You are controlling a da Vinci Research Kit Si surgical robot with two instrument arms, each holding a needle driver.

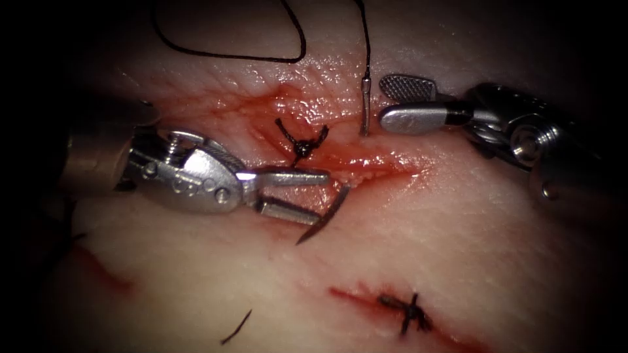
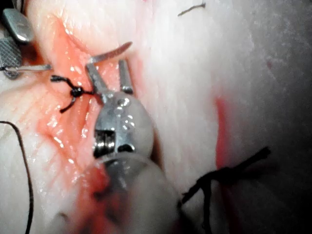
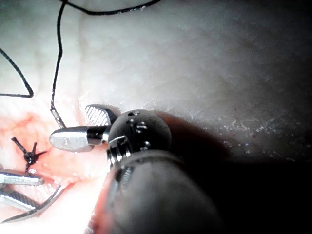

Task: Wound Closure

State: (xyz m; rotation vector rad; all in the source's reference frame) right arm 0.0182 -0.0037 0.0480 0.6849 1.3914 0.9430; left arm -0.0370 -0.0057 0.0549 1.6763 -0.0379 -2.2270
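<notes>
Here, the curved steel needle [image 1: 325, 218] is piercing the pale tissue [image 1: 458, 248], its tip emerging beside the left tool [image 1: 324, 199], its swaged end beside the right tool [image 1: 386, 104]; both tools are gaping, holding nothing.

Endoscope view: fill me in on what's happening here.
The curved steel needle sits in the pale pork tissue, its tip out below the red cut and its swaged end, trailing black thread, standing above it. The left pincer is open around the tip; the right pincer is open beside the swaged end.
</notes>
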